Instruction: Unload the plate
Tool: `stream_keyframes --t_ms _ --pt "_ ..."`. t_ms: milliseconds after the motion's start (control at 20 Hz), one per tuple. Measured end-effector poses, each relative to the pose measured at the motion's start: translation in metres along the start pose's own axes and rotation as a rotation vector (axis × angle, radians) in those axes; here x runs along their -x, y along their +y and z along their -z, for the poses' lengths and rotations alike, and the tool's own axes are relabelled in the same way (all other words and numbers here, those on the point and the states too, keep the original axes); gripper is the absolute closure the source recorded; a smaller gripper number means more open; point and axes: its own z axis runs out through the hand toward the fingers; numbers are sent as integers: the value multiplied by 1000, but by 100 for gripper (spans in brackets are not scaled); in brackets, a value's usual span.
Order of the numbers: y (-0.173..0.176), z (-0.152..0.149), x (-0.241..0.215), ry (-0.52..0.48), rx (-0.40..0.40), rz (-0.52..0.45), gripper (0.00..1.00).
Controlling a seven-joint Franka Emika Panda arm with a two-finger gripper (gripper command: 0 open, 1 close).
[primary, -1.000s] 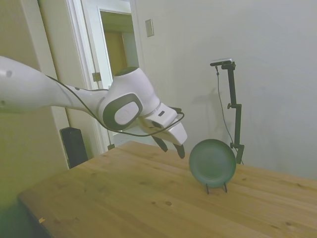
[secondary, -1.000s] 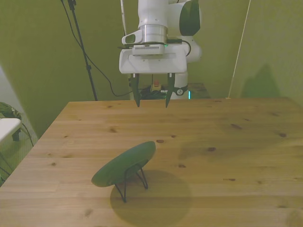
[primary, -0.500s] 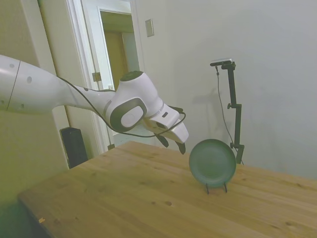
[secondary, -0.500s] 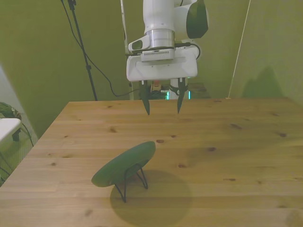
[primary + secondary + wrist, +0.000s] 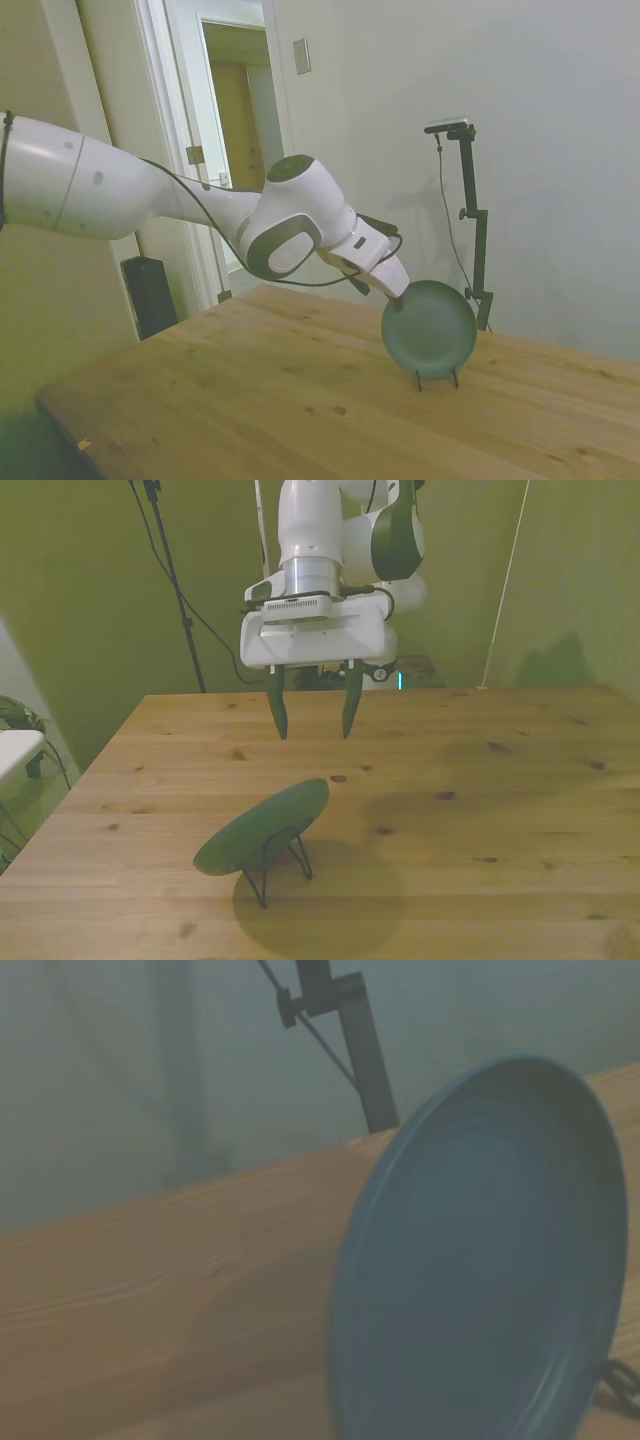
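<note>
— So where does the plate (image 5: 429,328) sit?
— Propped nearly on edge in a thin black wire stand (image 5: 280,862) on the wooden table (image 5: 500,820), its face turned toward the gripper (image 5: 312,708).
— And the claw against the plate?
— Above the plate's upper rim, on the side away from the stand's feet, fingers spread apart and holding nothing. From the side view its tips look just beside the rim; touching or not, I cannot tell.
</note>
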Motion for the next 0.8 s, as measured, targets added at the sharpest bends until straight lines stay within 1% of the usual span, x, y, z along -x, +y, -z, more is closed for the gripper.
stream_keyframes --t_ms 400,600,800 --pt "-22 -29 -13 14 -8 15 0" --pt "-32 -37 -13 12 -27 15 0" --pt "-35 -46 -11 8 -40 12 0"
